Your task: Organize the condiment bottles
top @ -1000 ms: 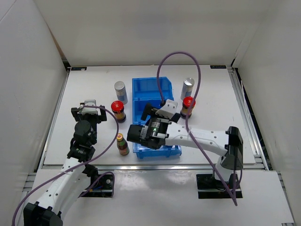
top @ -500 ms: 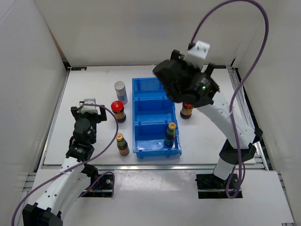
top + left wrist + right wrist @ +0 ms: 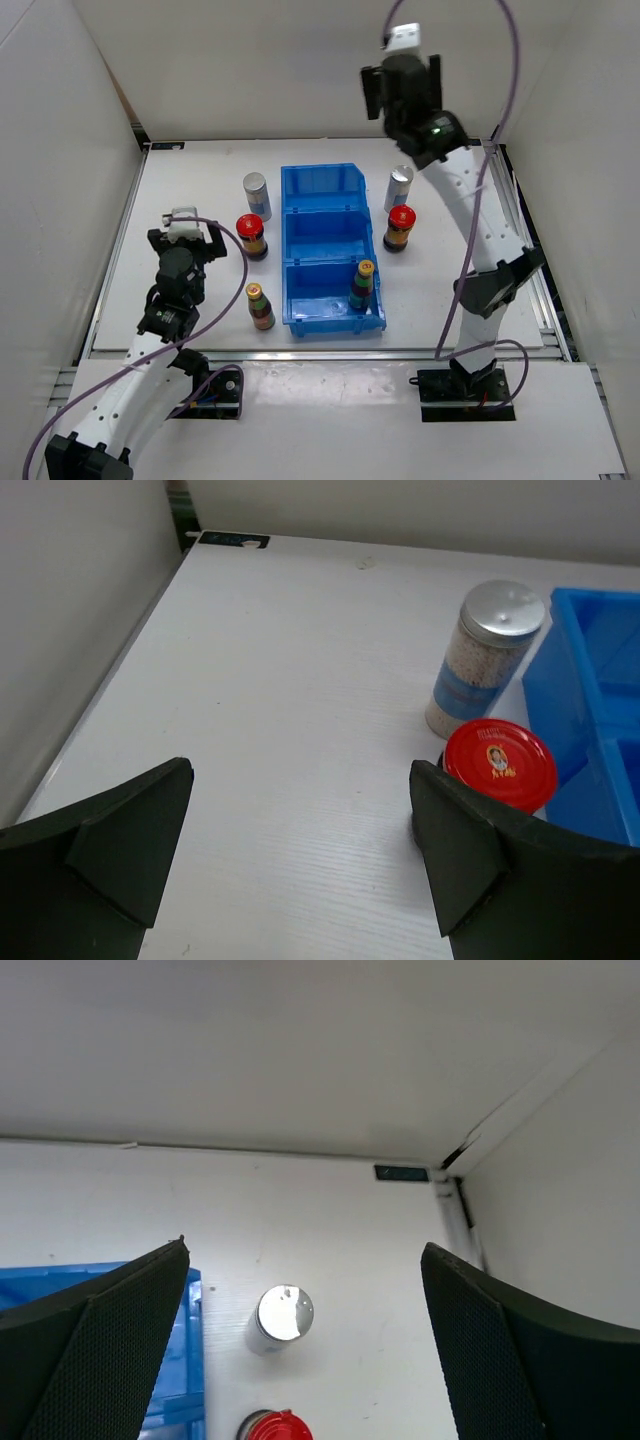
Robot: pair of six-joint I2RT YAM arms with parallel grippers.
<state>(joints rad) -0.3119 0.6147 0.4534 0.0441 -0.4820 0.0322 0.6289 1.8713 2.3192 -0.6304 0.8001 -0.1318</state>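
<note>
A slim yellow-capped bottle stands in the near compartment of the blue bin. The other slim bottle stands on the table left of the bin. A red-capped bottle and a silver-topped bottle stand left of the bin. Another red-capped bottle and silver-topped bottle stand to its right. My left gripper is open and empty, well above the table, left of the red cap. My right gripper is open and empty, high above the right silver-topped bottle.
White walls close in the table on the left, back and right. The bin's middle and far compartments hold nothing. The bin's edge shows in the left wrist view and the right wrist view. A purple cable hangs from each arm.
My right gripper left the slim bottle standing in the bin's near compartment, then rose and swung to the far right, high above the table. The left arm has barely moved.
</note>
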